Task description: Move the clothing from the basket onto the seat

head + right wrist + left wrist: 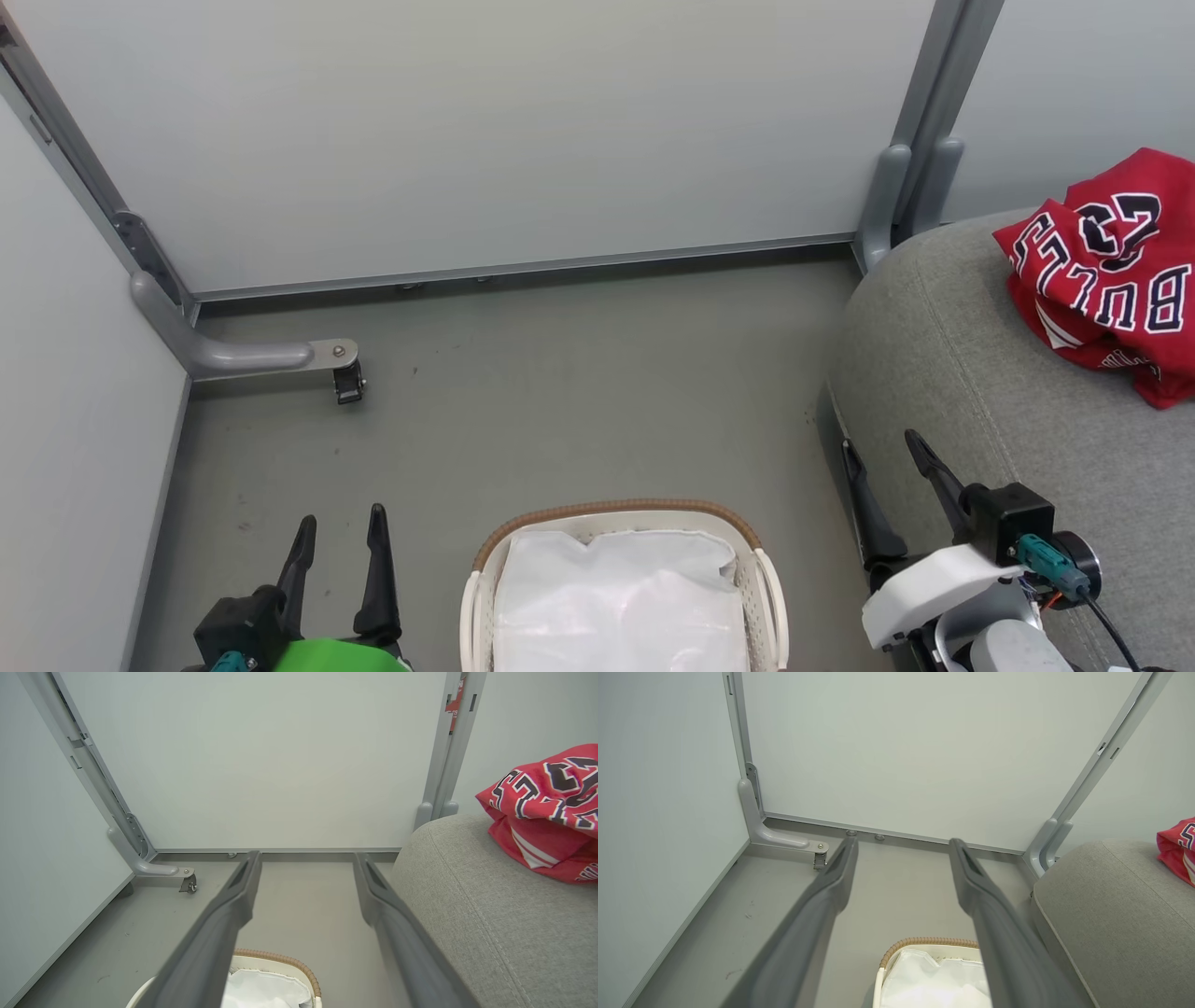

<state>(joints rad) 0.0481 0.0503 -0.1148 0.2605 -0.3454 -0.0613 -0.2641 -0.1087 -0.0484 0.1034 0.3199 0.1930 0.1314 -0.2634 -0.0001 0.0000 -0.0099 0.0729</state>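
The red clothing with "BULLS 23" lettering lies crumpled on the grey seat at the right; it also shows as clothing on the seat and at the edge as clothing. The white basket with its brown rim stands on the floor at bottom centre, holding only a white liner sheet. My left gripper is open, left of the basket, nothing between its fingers. My right gripper is open beside the seat's front edge, empty.
Pale partition walls close the space at the back and left. A grey foot with a caster juts onto the floor at the left, and a grey post stands by the seat's back corner.
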